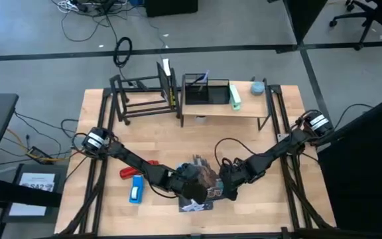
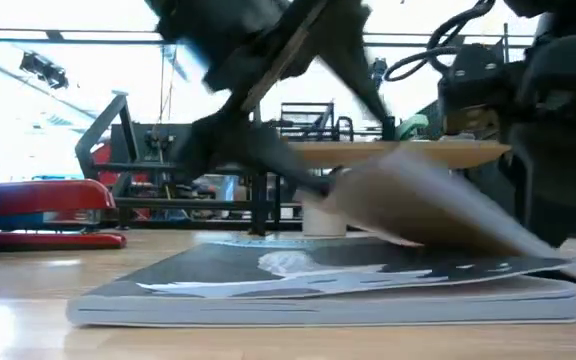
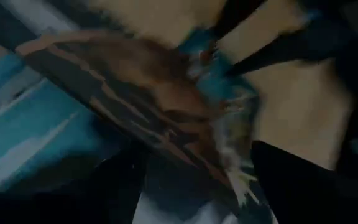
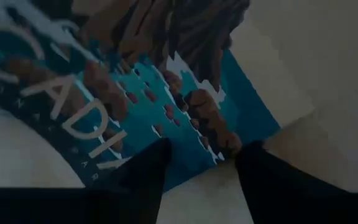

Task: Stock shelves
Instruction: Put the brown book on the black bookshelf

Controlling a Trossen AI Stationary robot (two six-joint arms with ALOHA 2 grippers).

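Book [image 1: 201, 192] lies with its cover partly lifted and bent at the table's front edge, well short of the wood-top shelf [image 1: 225, 109] and black rack [image 1: 144, 96]. Left gripper [image 1: 190, 180] and right gripper [image 1: 227, 180] both sit over it, fingers apart, unclamped. Risk: cover lifts further alone and bends more, or grippers collide. Red stapler [image 1: 136, 171] and blue box [image 1: 136, 190] lie left of the book.

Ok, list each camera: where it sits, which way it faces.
High: above the table, facing down; both arms meet over the book.
Low: at tabletop height, facing across the book toward the wood-top shelf; arms enter from above.
Left wrist: over the book's cover; dark fingers show.
Right wrist: over the cover; fingers straddle its edge.
All share the book.
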